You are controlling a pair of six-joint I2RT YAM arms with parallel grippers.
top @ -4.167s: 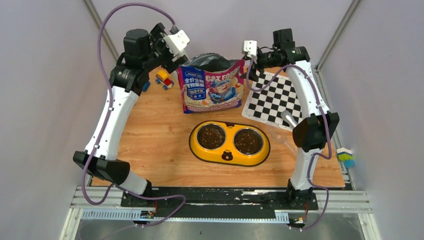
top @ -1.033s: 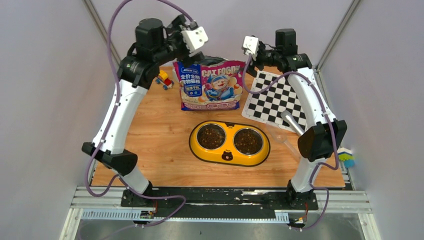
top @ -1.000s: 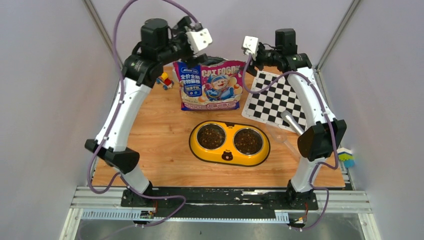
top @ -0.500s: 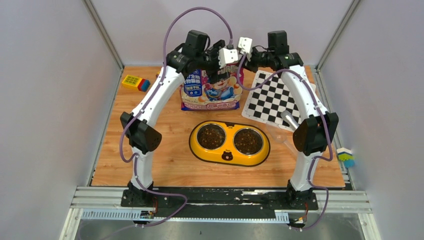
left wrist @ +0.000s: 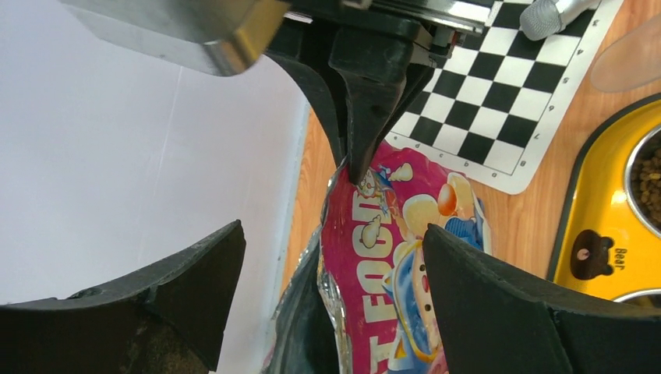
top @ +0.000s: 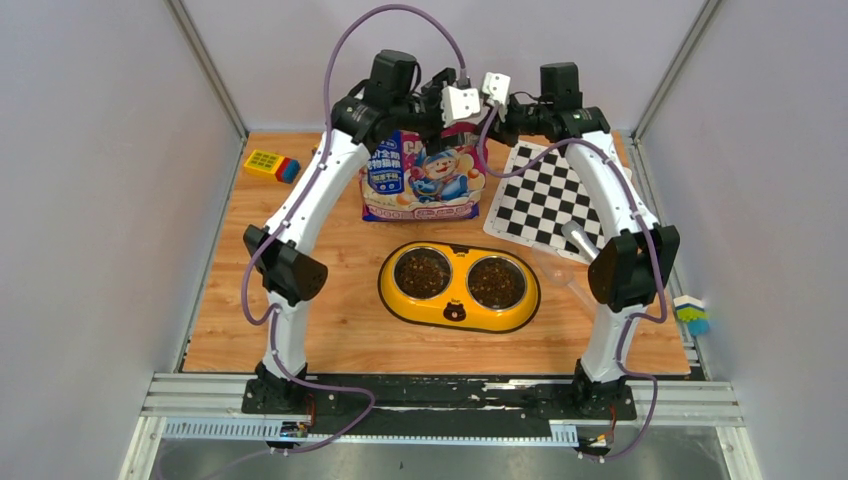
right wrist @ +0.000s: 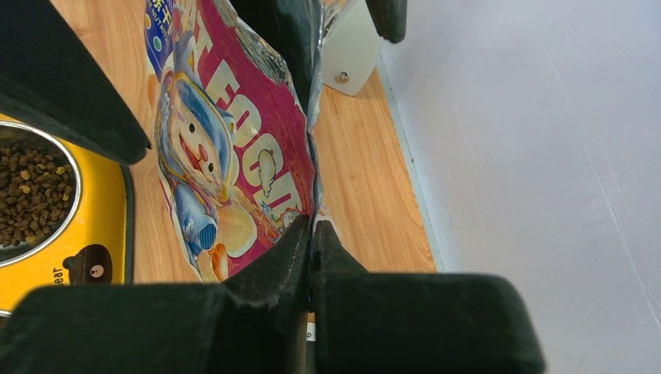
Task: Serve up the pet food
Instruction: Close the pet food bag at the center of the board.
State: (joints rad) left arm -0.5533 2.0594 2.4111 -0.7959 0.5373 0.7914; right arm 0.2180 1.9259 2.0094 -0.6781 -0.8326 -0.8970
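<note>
The left arm's fingers hung spread wide and empty over the top edge of the upright cat food bag at the back of the surface, its mouth running rightward to the right arm's fingers, pinched shut on its corner, while kibble lay in the feeder nearer the bases.

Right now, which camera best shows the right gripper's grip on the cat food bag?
Right wrist: the right gripper, shut, pinches the cat food bag at its top edge. Left wrist shows that pinch farther off; top external barely shows it.
</note>
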